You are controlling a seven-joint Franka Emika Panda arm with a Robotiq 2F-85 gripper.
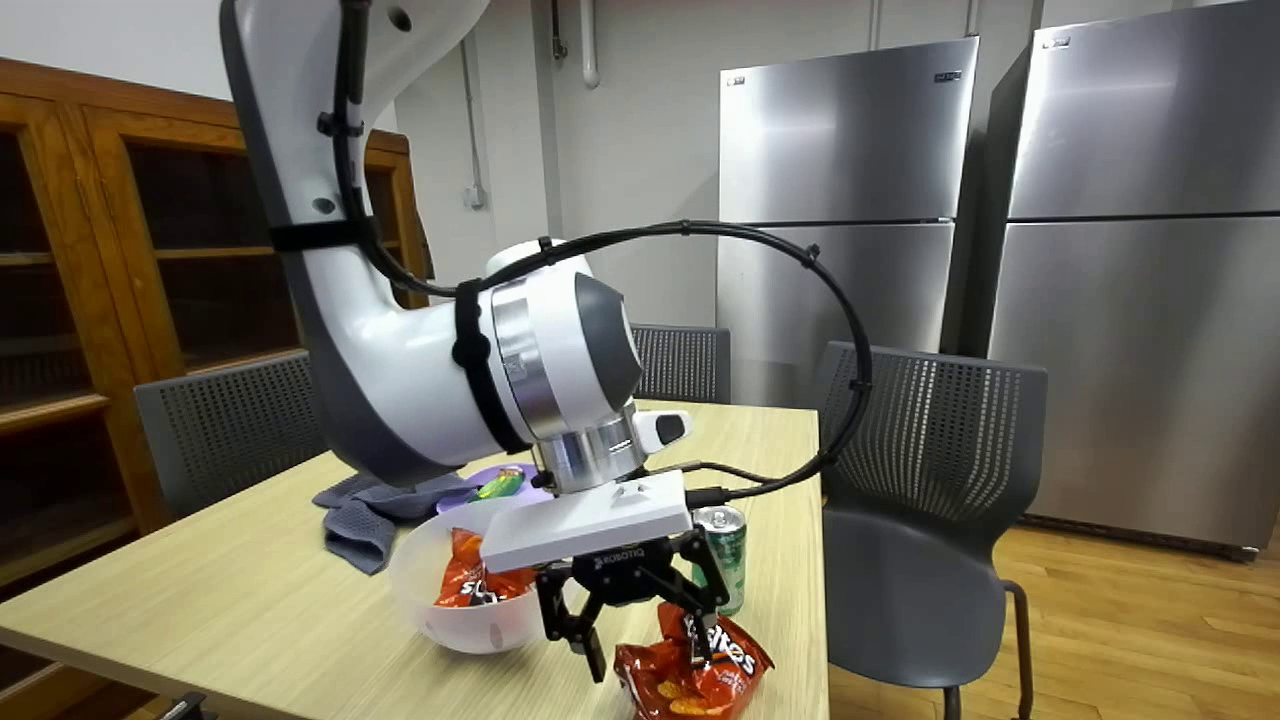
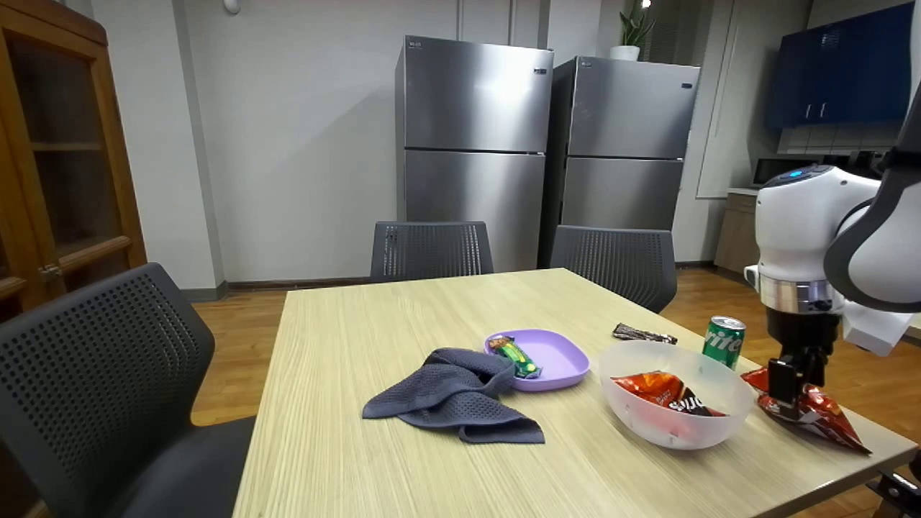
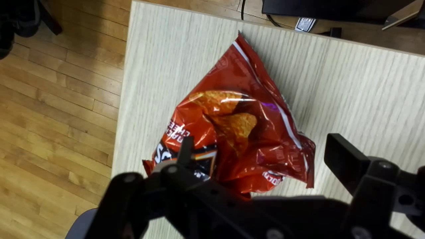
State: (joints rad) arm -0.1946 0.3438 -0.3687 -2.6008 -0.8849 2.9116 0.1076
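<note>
My gripper is open, with its fingers wide apart and pointing down at a red chip bag. The bag lies on the table in both exterior views. In the wrist view, one finger of the gripper overlaps the lettered part of the bag. The other finger is beside the bag, over the tabletop. I cannot tell whether the first finger touches the bag. A translucent white bowl with another red chip bag in it stands beside the gripper. A green can stands upright close by.
A purple plate holds a green wrapped bar. A dark cloth lies beside it. A dark wrapped bar lies behind the bowl. Chairs surround the table. The table's edge is near the bag.
</note>
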